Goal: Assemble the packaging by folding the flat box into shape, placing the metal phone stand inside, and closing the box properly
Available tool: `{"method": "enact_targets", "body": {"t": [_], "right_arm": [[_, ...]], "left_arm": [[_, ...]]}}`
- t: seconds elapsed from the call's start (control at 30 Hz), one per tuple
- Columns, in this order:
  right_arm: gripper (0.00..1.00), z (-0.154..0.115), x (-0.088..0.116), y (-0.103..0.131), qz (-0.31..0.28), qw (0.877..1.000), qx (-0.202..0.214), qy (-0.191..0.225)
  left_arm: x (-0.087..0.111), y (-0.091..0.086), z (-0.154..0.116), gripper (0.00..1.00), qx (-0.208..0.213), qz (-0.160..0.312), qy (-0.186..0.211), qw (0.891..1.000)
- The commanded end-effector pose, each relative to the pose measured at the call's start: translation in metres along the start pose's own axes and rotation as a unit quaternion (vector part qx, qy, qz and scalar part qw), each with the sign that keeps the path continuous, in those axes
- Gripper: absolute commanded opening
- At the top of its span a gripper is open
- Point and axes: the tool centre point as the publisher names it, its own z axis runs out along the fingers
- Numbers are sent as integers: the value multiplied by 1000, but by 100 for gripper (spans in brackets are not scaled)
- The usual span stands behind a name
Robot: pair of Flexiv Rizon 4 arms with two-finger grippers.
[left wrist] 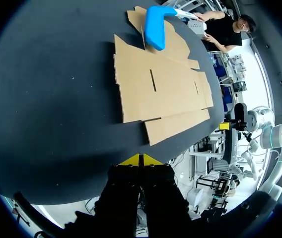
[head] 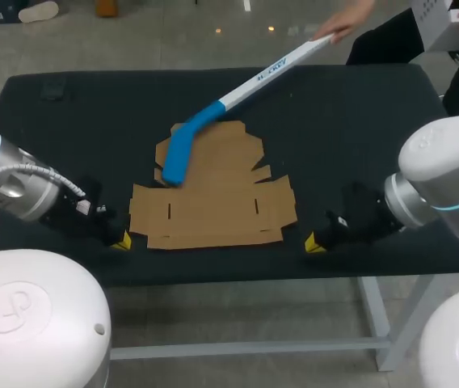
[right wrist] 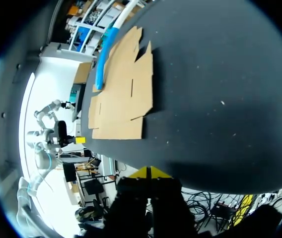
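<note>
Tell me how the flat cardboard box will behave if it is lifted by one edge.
The flat cardboard box is a thin sheet with slots and flaps, so it is probably light and would bend at its creases. It lies flush on the table, so an edge looks hard to grip; pushed, it would likely slide.

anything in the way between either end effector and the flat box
Nothing visible lies between the left end effector or the right end effector and the flat box, only bare table. However, the blue blade of a stick, held by a person's hand, rests on the box's far left flaps.
</note>
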Motion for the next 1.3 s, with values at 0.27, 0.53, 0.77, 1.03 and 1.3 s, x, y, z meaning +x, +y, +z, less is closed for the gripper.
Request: {"method": "enact_targets", "body": {"t": [0.27,0.53,0.77,1.03,1.3], "right_arm": [[0,-2,-1,0,1,1000,-1,4],[0,-1,-3,13,0,1000,-6,9],[0,8,0,21,1,1000,-5,15],[0,20,7,25,1,1000,-9,9],[0,30,5,28,8,1000,-12,-5]], "left_arm": [[-6,-2,4,0,-2,-2,12,1000],[-6,-5,10,0,-1,-1,19,1000],[-6,-6,15,0,-8,0,27,1000],[-7,-7,19,0,-17,1,28,999],[-9,-8,23,0,-23,1,36,999]]}}
